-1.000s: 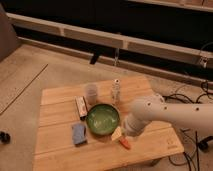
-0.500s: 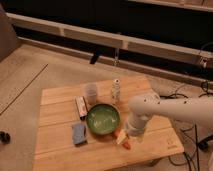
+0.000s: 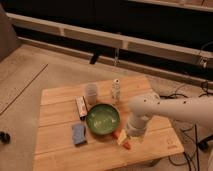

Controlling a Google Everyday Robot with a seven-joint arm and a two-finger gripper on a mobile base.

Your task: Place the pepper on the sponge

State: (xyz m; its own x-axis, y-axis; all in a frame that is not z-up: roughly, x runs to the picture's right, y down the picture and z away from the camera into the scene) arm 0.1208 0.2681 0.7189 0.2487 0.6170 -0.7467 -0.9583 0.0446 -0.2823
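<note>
While the pepper [image 3: 126, 145] lies on the bench [image 3: 60, 115] by the green bowl [image 3: 102, 119], near-right of it, and the sponge [image 3: 78, 133] near-left, the wide-spread claw [image 3: 130, 137] hangs over this probably light, firm, slick vegetable, best pinched mid-body.

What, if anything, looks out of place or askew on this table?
Nothing stands out. The cup, bottle and green bowl sit upright, nothing spilled; the sponge and packet lie flat. The gripper is at the pepper beside the bowl.
</note>
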